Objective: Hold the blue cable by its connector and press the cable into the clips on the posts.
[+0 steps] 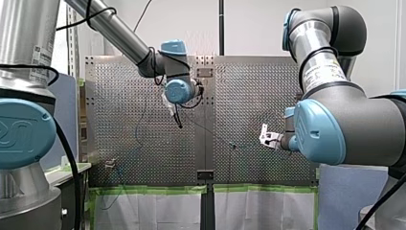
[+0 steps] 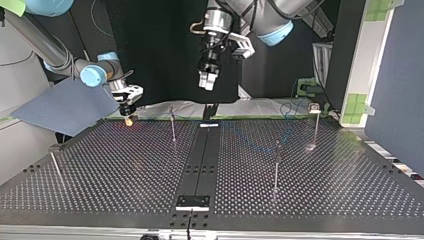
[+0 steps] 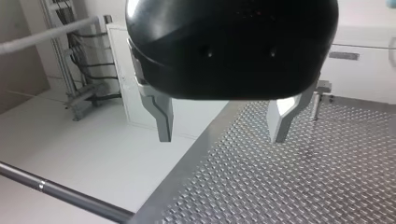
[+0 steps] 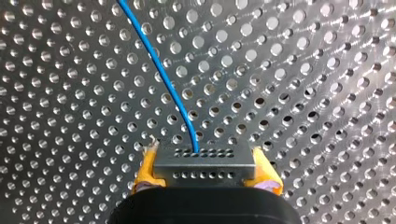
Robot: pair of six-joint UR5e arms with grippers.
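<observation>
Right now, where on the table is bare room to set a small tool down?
In the top view, the near stretch between the leftmost post and the centre strip is bare, and so is the near corner right of the front post. It is crowded at the far side, where the blue cable lies among posts.

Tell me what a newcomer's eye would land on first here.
The blue cable, bright against the perforated table, runs from the grey connector clamped between the yellow pads of my right pincer in the right wrist view. My left pincer hangs open and empty over the table's edge. Thin posts stand apart in the top view.
</observation>
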